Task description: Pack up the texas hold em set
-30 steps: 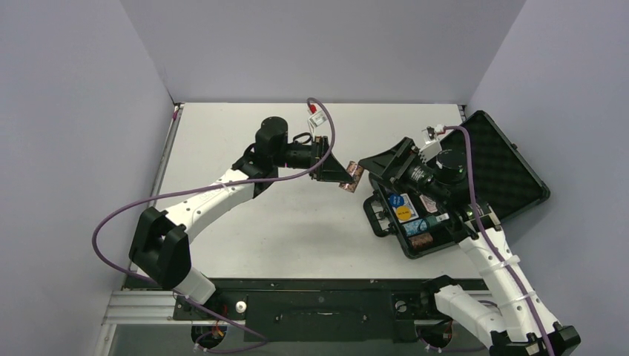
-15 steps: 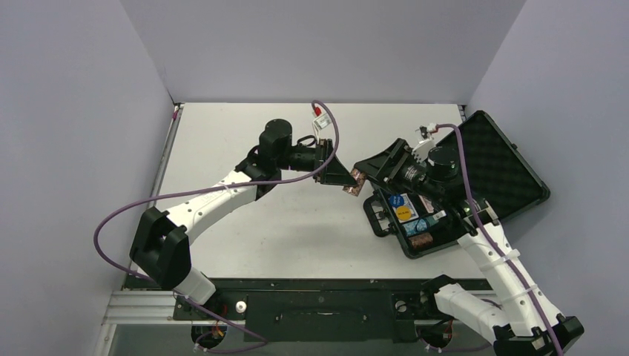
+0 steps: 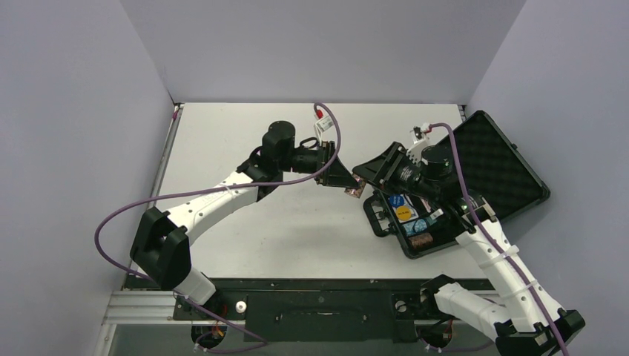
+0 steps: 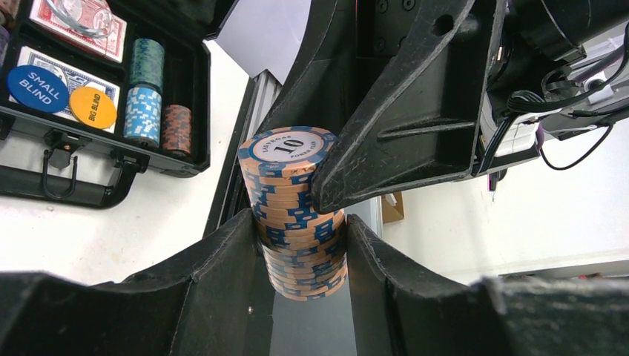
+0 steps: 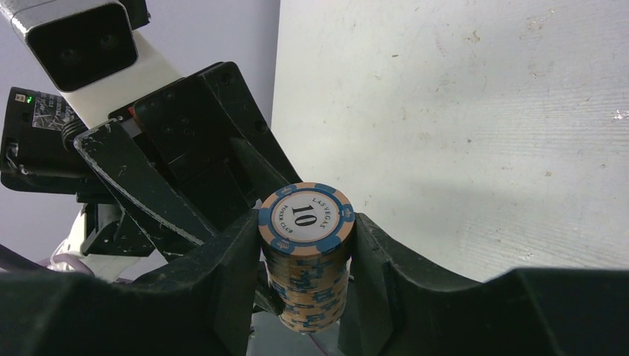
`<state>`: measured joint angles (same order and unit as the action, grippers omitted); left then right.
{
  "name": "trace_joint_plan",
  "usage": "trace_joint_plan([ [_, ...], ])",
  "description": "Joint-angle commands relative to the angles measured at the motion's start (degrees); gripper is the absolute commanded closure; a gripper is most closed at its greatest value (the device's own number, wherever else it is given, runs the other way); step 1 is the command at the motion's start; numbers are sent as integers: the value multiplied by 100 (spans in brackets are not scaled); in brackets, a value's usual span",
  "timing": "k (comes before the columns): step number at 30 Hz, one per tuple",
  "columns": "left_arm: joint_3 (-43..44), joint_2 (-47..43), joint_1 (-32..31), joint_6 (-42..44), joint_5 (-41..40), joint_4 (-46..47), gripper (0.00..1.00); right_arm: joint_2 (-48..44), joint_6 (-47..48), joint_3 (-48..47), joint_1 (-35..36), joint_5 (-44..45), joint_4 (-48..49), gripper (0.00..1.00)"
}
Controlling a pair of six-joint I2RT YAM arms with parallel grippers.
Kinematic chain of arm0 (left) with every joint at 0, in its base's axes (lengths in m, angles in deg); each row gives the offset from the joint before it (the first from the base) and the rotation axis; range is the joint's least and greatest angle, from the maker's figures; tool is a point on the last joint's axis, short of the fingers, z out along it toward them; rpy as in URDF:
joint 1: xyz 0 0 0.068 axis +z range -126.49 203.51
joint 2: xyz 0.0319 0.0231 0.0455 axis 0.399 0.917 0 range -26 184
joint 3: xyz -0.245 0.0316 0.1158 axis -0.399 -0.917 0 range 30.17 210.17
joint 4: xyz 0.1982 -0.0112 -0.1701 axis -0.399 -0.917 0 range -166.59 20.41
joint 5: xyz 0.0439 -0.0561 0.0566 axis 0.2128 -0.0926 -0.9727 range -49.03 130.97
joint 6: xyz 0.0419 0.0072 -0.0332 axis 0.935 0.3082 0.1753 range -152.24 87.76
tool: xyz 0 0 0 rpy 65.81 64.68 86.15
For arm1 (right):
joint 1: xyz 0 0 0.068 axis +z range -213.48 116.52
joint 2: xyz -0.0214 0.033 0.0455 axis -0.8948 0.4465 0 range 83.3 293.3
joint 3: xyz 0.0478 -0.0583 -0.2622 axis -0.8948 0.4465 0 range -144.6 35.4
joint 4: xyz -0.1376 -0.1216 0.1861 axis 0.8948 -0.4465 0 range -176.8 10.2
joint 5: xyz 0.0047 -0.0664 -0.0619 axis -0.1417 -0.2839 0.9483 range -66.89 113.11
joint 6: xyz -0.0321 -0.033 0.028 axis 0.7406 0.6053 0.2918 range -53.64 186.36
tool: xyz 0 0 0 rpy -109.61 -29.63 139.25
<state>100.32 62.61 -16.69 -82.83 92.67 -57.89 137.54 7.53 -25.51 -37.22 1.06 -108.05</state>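
A stack of orange-and-blue "10" poker chips (image 3: 354,190) hangs in the air left of the open black case (image 3: 512,174). My left gripper (image 3: 343,180) is shut on its lower part, seen in the left wrist view (image 4: 300,248) around the stack (image 4: 293,193). My right gripper (image 3: 365,178) comes from the other side, and its fingers press both flanks of the stack (image 5: 305,215) in the right wrist view (image 5: 306,259). The case tray (image 4: 199,89) holds a blue disc (image 4: 37,87), a yellow disc (image 4: 93,107), card decks (image 4: 81,18) and chip stacks (image 4: 145,89). No dice show.
The case lies at the table's right edge with its foam-lined lid folded back toward the right wall. Its handle (image 3: 374,215) faces the table's middle. Purple cables loop over both arms. Grey walls stand at the left, back and right.
My left gripper has carried the chip stack a little to the right. My right gripper has come left from over the case and closed round the same stack.
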Motion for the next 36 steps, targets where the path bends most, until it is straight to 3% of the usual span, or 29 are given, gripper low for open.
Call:
trace_joint_plan([
  [1,182,-203,-46,92,-104,365,100,2,140,-246,104,159,-184,80],
  [5,249,-164,-34,138,-148,108,100,-45,163,-257,107,194,-269,94],
  [6,264,-146,-37,186,-140,6,94,-49,171,-280,107,206,-313,100],
  [9,233,-188,-33,222,-173,-41,80,-70,211,-346,107,267,-413,100],
  [13,170,-278,-10,241,-247,-61,52,-86,253,-450,107,319,-498,100],
  [15,149,-307,13,230,-271,-67,21,-96,265,-463,107,334,-525,100],
  [17,128,-314,52,196,-282,-71,3,-95,273,-478,107,344,-534,100],
  [24,-266,-468,322,-176,-270,378,4,-83,211,-582,107,463,-574,100],
  [28,-346,-632,528,-185,-356,137,4,-42,205,-708,107,550,-598,100],
  [32,201,-765,600,985,-1012,-1665,4,-18,205,-771,107,735,-723,100],
  [36,613,-1059,595,2070,-2784,-3079,4,-37,217,-762,101,960,-818,100],
])
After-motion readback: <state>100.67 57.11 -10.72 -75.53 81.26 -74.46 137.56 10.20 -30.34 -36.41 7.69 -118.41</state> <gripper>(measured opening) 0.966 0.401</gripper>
